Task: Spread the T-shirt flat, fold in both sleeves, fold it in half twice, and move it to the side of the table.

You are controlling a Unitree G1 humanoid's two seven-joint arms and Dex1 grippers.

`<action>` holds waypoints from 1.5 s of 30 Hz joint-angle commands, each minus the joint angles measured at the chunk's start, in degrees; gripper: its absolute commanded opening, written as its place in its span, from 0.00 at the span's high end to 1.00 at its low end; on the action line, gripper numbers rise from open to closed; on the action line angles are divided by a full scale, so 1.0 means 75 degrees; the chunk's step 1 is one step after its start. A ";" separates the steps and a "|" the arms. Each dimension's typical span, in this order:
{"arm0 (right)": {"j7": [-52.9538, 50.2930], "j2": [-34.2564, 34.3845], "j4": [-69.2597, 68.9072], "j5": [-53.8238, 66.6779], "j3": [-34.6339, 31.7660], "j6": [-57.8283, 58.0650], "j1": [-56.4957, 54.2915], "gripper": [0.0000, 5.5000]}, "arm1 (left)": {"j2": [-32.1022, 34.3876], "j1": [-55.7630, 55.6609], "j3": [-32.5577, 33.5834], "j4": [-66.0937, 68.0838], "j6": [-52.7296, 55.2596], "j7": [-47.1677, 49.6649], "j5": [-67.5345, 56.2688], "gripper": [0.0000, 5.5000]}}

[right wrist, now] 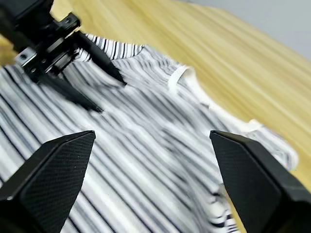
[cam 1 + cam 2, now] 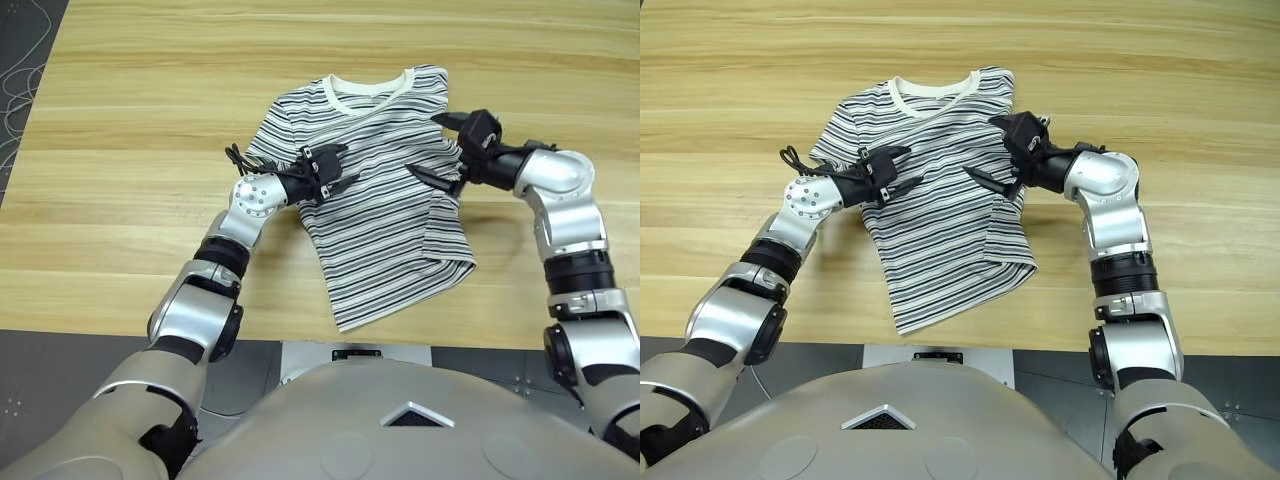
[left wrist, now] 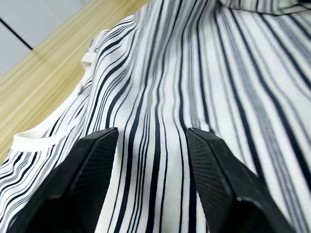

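Observation:
A black-and-white striped T-shirt [image 2: 380,225] with a cream collar lies on the wooden table [image 2: 130,130], collar away from me and hem near the front edge. Its right side looks folded inward, with a fold ridge along its right edge. My left gripper [image 2: 343,168] hovers open over the shirt's left chest area; in the left wrist view its fingertips [image 3: 104,141] sit just above the striped cloth [image 3: 194,63] with nothing between them. My right gripper [image 2: 432,146] stands wide open over the shirt's right side, empty. The right wrist view looks across the T-shirt [image 1: 160,121] to my left gripper [image 1: 104,92].
Bare wood extends on both sides of the shirt and behind it. The table's front edge [image 2: 300,340] runs just below the hem. Dark floor with a thin cable [image 2: 25,60] lies beyond the table's left end.

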 commanded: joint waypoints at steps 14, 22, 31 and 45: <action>0.0369 -0.2825 0.0039 -0.2281 0.1251 -0.0855 0.0729 0.21 | 0.0832 0.0108 -0.0281 0.1097 -0.0419 0.0193 0.0810 0.52; 0.1500 -0.4116 -0.1080 -0.1437 0.0797 0.0003 0.1720 0.21 | 0.0813 0.0018 -0.0395 0.1389 -0.0349 0.0436 0.0894 0.52; 0.2188 -0.4564 0.0211 -0.0871 0.0313 0.0402 0.1245 0.21 | 0.0727 -0.0142 -0.0458 0.1586 -0.0336 0.0574 0.0981 0.52; 0.4570 -0.4186 -0.0580 0.2073 -0.0532 0.2009 0.0370 0.21 | 0.1215 -0.0058 -0.0287 -0.0069 -0.1010 -0.3608 -0.0511 0.52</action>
